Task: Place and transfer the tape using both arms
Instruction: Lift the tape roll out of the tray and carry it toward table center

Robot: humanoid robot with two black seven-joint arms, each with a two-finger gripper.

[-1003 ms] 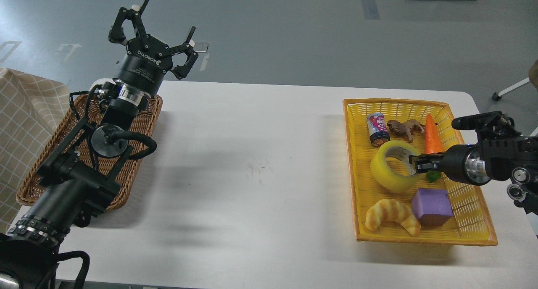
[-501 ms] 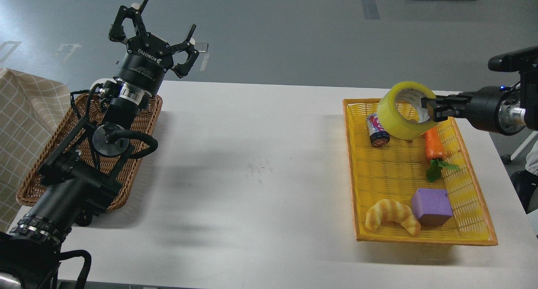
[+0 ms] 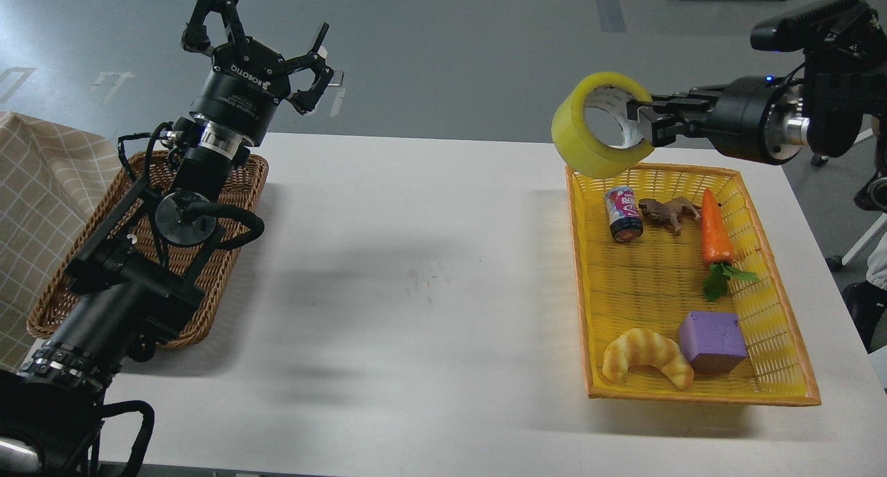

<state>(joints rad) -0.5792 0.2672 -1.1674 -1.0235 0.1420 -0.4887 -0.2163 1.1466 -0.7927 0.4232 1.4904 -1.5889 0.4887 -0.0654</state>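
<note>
Right claw point(image 3: 641, 120) pinches the wall of the tape point(image 3: 601, 125), one finger inside the core and one outside, holding the roll in the air above the 12 o'clock rim of the yellow basket point(image 3: 693, 394). Left claw point(image 3: 260, 44) hangs empty with fingers spread wide, above the wicker basket point(image 3: 229, 255) at 9 o'clock on the surface point(image 3: 416, 290).

The step in hand looks like carrying the roll toward 9 o'clock for a handover. To do it well, I would keep the roll level and travel high enough to clear the basket rim, then stop mid-surface with the free side of the ring facing the left claw. The left fingers should close on the wall opposite the right grip before the right lets go.

"ROBOTIQ" reads in white on the left claw's body. The can point(image 3: 624, 213) in the yellow basket has a printed label, too small to read.
</note>
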